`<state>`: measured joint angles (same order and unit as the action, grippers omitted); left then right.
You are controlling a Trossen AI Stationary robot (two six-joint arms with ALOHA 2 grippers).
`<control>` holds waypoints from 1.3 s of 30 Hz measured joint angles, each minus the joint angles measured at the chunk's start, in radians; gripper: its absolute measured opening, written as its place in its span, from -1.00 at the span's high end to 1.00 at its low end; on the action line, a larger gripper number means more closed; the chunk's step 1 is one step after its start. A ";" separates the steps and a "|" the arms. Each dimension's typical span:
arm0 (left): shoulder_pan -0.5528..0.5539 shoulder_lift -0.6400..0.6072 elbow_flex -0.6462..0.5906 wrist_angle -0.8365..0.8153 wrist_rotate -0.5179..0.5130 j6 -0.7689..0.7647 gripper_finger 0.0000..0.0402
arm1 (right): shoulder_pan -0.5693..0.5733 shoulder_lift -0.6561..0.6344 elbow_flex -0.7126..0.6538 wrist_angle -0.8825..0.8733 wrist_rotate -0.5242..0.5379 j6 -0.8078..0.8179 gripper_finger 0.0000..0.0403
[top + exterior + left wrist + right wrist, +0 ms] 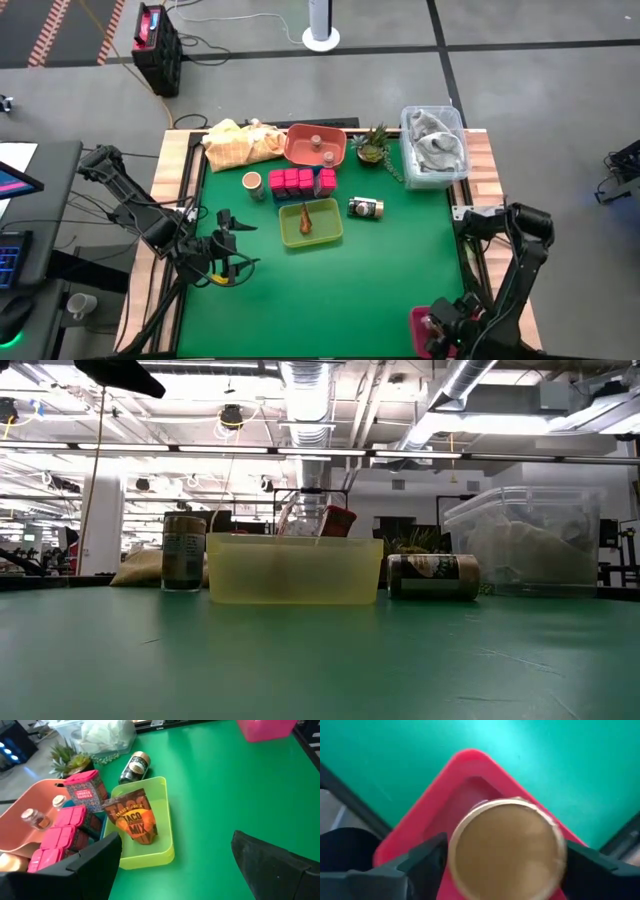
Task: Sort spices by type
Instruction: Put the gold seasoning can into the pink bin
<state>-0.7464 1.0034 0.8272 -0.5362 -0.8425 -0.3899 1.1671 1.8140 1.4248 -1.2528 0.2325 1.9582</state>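
Note:
My right gripper (442, 332) hangs at the table's near right corner over a pink-red tray (470, 775). A round jar with a tan lid (507, 850) stands between its fingers, lid up. My left gripper (180, 870) waits open and empty at the near left (228, 252). Pink blocks (300, 181) sit in a row mid-table, with a tan jar (253, 183) upright beside them. A dark jar (366, 208) lies on its side. A brown packet (135, 817) leans in a yellow-green tray (310, 235). Small jars stand in a salmon bowl (300, 150). My right gripper points down, one finger (427, 865) on each side of the jar just below its tan lid (470, 827), above the pink-red tray. The lid hides the sides of the jar. Whether the fingers touch it, I cannot tell.
A yellow cloth (240, 142) lies at the far left. A spiky green plant (373, 145) and a clear bin (433, 145) with grey cloth stand at the far right. Bare green mat spreads across the near half between the arms.

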 joint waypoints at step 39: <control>0.872 -0.118 0.000 -0.186 0.642 0.349 -0.79 | -1.266 -0.180 0.156 0.162 0.124 -1.963 -0.65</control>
<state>0.1257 0.8854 0.8272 -0.7219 -0.2001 -0.0410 -0.0985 1.6341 1.5806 -1.0906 0.3565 -0.0044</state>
